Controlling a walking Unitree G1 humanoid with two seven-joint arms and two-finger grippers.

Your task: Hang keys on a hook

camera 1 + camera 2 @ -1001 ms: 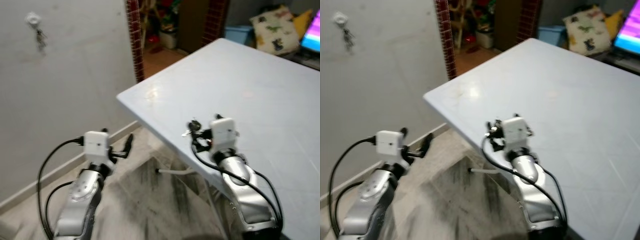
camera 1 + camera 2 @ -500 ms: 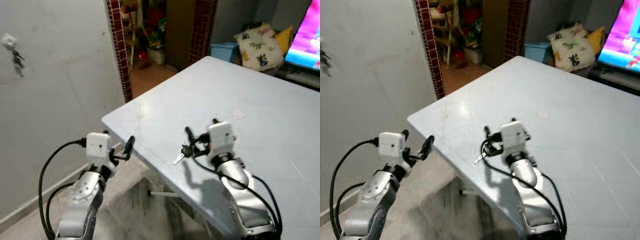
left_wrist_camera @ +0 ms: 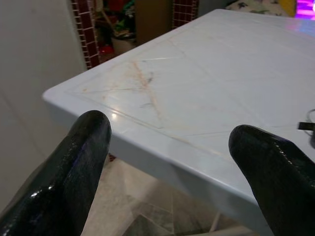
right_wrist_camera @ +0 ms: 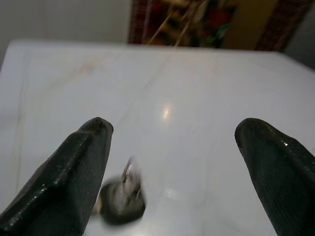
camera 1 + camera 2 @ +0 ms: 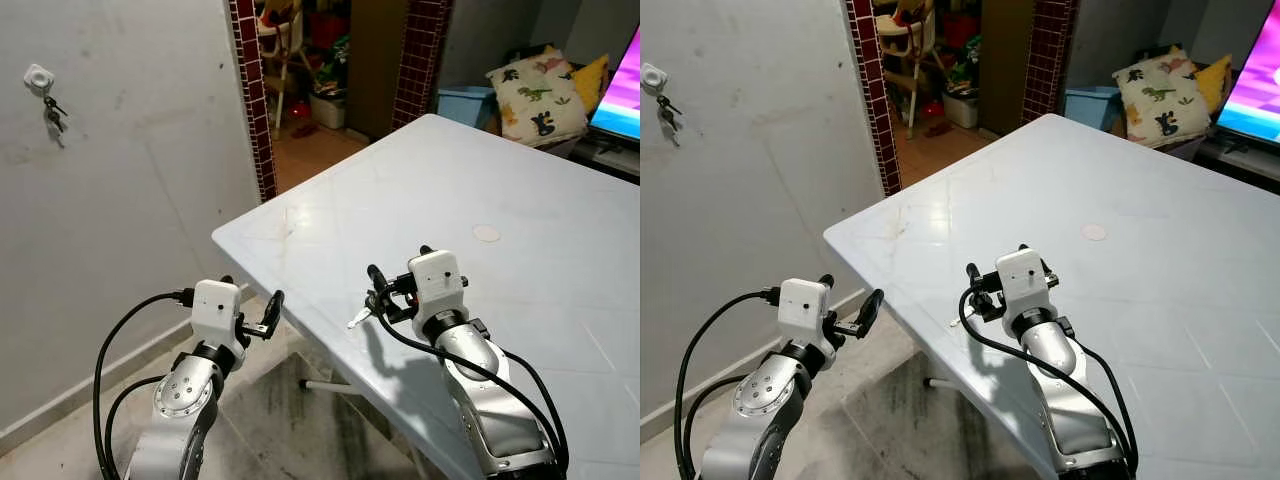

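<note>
The right gripper point(image 4: 172, 162) hangs open above the keys point(image 4: 123, 199), which look blurred, apparently lying on the white table point(image 5: 520, 180). The left gripper point(image 3: 172, 162) is open beside the table's corner.

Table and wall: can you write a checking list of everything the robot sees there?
Surface: pale blue-white tabletop, faint brownish scuffs near its corner.
Job's things: small bunch of metal keys lies on the table near the edge; white wall hook already holds another dark key bunch.
Clutter: small white round disc on the table.
Grippers: right gripper open over the table, keys lying between its fingers, not gripped; left gripper open, off the table's corner, holding nothing.
Cables: black cables loop along the left arm and the right arm.
Surroundings: red-brick doorway, dinosaur-print cushion, blue bin.
</note>
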